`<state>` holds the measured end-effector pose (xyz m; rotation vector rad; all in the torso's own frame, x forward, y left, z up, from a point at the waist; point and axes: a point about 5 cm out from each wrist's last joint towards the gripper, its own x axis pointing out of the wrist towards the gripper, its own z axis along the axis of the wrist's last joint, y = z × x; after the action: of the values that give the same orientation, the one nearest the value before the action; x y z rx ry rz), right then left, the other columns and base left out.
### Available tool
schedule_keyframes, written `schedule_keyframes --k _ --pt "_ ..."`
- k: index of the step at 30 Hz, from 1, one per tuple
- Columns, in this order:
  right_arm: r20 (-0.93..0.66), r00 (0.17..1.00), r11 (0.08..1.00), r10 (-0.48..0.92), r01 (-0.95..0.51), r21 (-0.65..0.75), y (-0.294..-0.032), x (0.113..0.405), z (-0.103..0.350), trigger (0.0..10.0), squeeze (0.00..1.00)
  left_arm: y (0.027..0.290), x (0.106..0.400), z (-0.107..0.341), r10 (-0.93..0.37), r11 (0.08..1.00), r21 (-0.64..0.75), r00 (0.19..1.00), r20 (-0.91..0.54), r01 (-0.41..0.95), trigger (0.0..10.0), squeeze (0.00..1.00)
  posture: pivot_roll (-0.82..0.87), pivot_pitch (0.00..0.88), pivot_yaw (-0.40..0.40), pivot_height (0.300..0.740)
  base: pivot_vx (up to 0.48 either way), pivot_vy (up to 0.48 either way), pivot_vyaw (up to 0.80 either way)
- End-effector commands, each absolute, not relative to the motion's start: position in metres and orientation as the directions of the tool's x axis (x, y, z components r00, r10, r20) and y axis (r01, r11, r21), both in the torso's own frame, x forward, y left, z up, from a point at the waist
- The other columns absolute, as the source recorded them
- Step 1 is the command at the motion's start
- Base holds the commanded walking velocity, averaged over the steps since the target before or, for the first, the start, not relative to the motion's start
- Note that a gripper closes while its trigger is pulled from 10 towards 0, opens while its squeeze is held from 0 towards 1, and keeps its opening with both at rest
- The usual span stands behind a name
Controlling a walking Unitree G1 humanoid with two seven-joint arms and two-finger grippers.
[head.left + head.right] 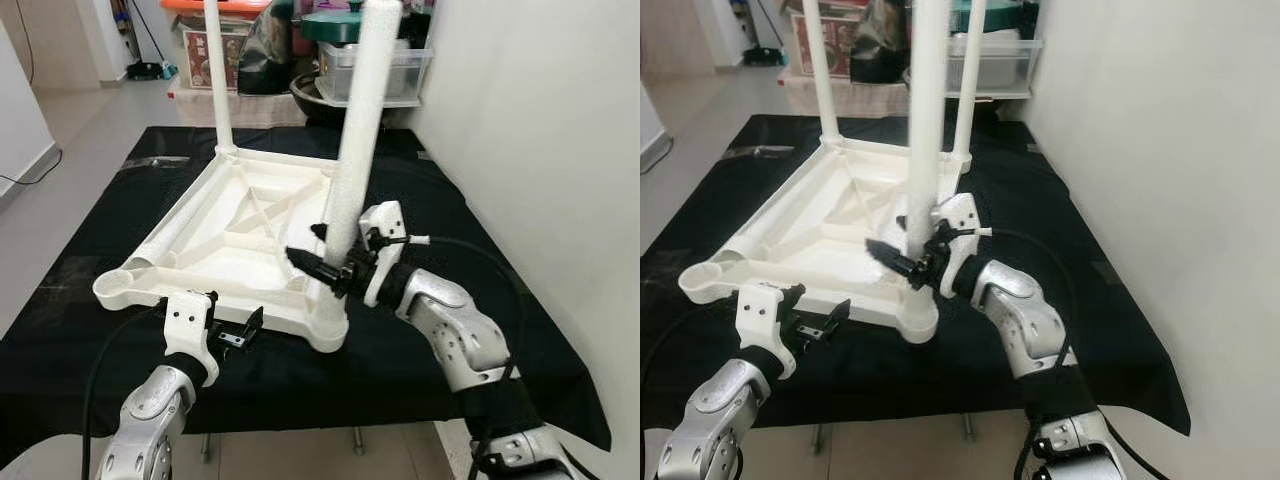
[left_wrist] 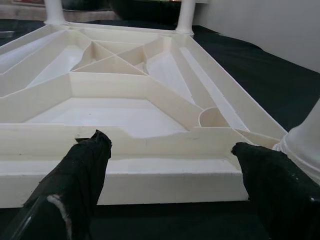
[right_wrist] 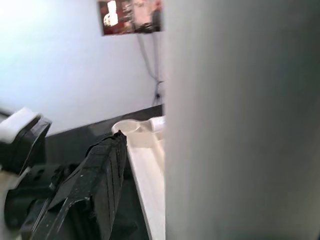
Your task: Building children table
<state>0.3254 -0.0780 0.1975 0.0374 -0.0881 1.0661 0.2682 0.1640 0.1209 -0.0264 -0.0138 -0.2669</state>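
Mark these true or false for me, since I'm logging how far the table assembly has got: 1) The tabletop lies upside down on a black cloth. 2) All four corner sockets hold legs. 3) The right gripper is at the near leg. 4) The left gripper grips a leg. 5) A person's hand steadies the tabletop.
1) True: the white tabletop lies underside up on the black cloth.
2) False: the near left corner socket is empty.
3) True: the right gripper is closed around the near leg.
4) False: the left gripper is open, facing the tabletop's near edge.
5) False: no hand is there.
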Motion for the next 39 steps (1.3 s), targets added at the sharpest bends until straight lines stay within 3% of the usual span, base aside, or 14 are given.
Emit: schedule_keyframes --k 1,2,4,7,9,16,19,20,22,23,29,30,37,39 --pt "0.075 0.418 0.422 0.905 -0.906 -0.036 -0.066 0.322 0.195 6.3 0.00 0.165 0.268 0.118 -0.258 0.966 -0.026 0.966 0.004 0.258 10.0 0.00 0.09 0.000 -0.100 0.740 0.000 0.000 0.00" --pt "0.070 0.465 0.468 0.882 -0.883 -0.036 -0.064 0.325 0.192 0.0 0.00 0.165 0.267 0.118 -0.259 0.965 -0.028 0.966 0.004 0.259 10.0 0.00 0.10 0.000 -0.101 0.740 0.000 0.000 0.00" --pt "0.070 0.465 0.468 0.882 -0.883 -0.036 -0.064 0.325 0.192 0.0 0.00 0.165 0.267 0.118 -0.259 0.965 -0.028 0.966 0.004 0.259 10.0 0.00 0.10 0.000 -0.101 0.740 0.000 0.000 0.00" --pt "-0.006 0.696 0.696 0.718 -0.717 0.020 -0.071 0.343 0.174 0.0 0.00 0.165 0.265 0.116 -0.258 0.966 -0.028 0.966 0.000 0.258 10.0 0.00 0.10 0.000 -0.099 0.740 0.000 0.000 0.00" --pt "-0.142 0.898 0.910 0.416 -0.411 0.060 -0.093 0.359 0.151 0.0 0.00 0.165 0.264 0.116 -0.258 0.966 -0.029 0.966 -0.002 0.258 10.0 0.00 0.09 0.000 -0.093 0.740 0.000 0.000 0.00" --pt "-0.308 0.925 0.975 -0.221 0.203 -0.090 -0.160 0.340 0.111 0.0 0.00 0.165 0.267 0.116 -0.269 0.963 -0.028 0.963 -0.005 0.269 10.0 0.00 0.06 0.000 -0.070 0.740 0.000 0.000 0.00" --pt "-0.295 0.925 0.971 -0.239 0.217 -0.103 -0.160 0.334 0.112 0.0 0.00 0.163 0.268 0.117 -0.277 0.960 -0.032 0.961 0.000 0.276 10.0 0.00 0.05 0.000 -0.056 0.740 0.000 0.000 0.00" --pt "-0.277 0.941 0.980 -0.196 0.179 -0.087 -0.152 0.331 0.118 10.0 0.00 0.161 0.269 0.117 -0.289 0.957 -0.038 0.957 0.003 0.289 10.0 0.00 0.03 0.000 -0.048 0.740 0.000 0.000 0.00" --pt "-0.239 0.964 0.993 -0.116 0.109 -0.042 -0.141 0.329 0.127 10.0 0.00 0.158 0.269 0.117 -0.304 0.952 -0.042 0.953 0.001 0.304 10.0 0.00 0.02 0.000 -0.042 0.740 0.000 0.000 0.00" --pt "-0.178 0.984 1.000 -0.028 0.030 0.009 -0.131 0.330 0.139 10.0 1.00 0.155 0.270 0.115 -0.314 0.949 -0.043 0.949 -0.002 0.314 10.0 0.00 0.02 0.000 -0.046 0.740 0.000 0.000 0.00" --pt "-0.093 0.991 0.993 0.100 -0.093 0.077 -0.122 0.340 0.164 10.0 1.00 0.154 0.273 0.116 -0.309 0.950 -0.047 0.951 0.005 0.309 10.0 0.00 0.03 0.000 -0.058 0.740 0.000 0.000 0.00" --pt "-0.072 0.983 0.982 0.169 -0.162 0.099 -0.120 0.348 0.172 10.0 0.00 0.155 0.273 0.118 -0.304 0.951 -0.049 0.953 0.011 0.304 10.0 0.00 0.03 0.000 -0.062 0.740 0.000 0.000 0.00" --pt "0.046 0.837 0.827 0.546 -0.547 0.129 -0.103 0.351 0.192 10.0 0.00 0.161 0.269 0.115 -0.279 0.959 -0.044 0.960 0.001 0.279 10.0 0.00 0.06 0.000 -0.084 0.740 0.000 0.000 0.00" --pt "0.127 0.620 0.620 0.774 -0.784 0.044 -0.084 0.336 0.200 10.0 0.00 0.160 0.268 0.116 -0.279 0.959 -0.046 0.960 0.007 0.279 10.0 0.00 0.07 0.000 -0.091 0.740 0.000 0.000 0.00"
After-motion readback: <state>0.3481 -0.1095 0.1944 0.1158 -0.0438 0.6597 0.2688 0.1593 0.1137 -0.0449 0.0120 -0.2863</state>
